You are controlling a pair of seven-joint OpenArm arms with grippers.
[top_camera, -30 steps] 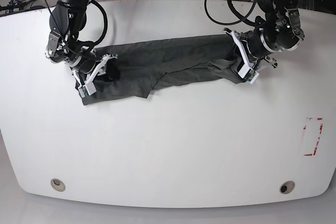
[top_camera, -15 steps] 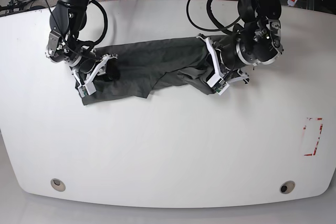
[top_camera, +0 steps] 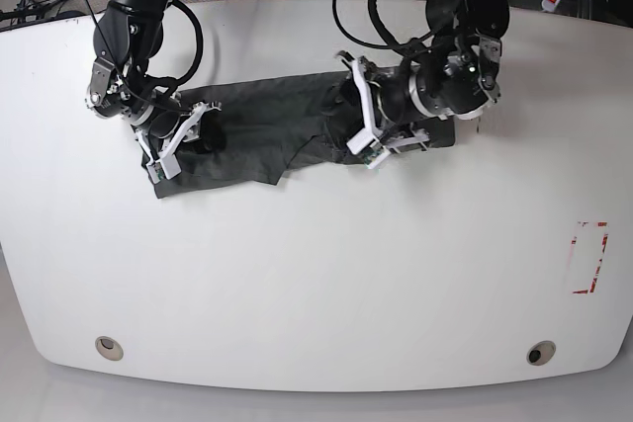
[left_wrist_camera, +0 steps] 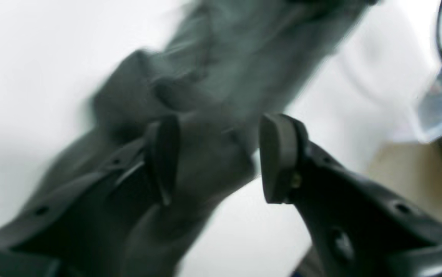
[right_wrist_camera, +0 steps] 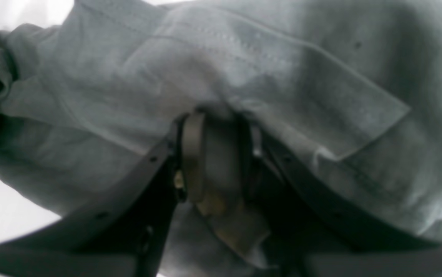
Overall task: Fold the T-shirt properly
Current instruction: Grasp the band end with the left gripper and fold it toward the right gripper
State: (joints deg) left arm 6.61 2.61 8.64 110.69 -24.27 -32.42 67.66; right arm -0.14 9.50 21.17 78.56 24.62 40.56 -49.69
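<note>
The left gripper (left_wrist_camera: 217, 157) stands released, jaws apart, with the T-shirt (top_camera: 267, 130) bunched between and beyond them. The right gripper (right_wrist_camera: 221, 154) is clenched on a hemmed fold at the shirt's other end. Bare white worktop (top_camera: 316, 284) spreads wide on the near side. No writing is legible.

No legible text, labels, brands or numbers in any view. The only marking seen is a red dashed rectangle outline (top_camera: 591, 257) near the right edge of the desk (top_camera: 316, 284); no characters can be read in it. Nothing printed is seen on the T-shirt (top_camera: 262, 130).
</note>
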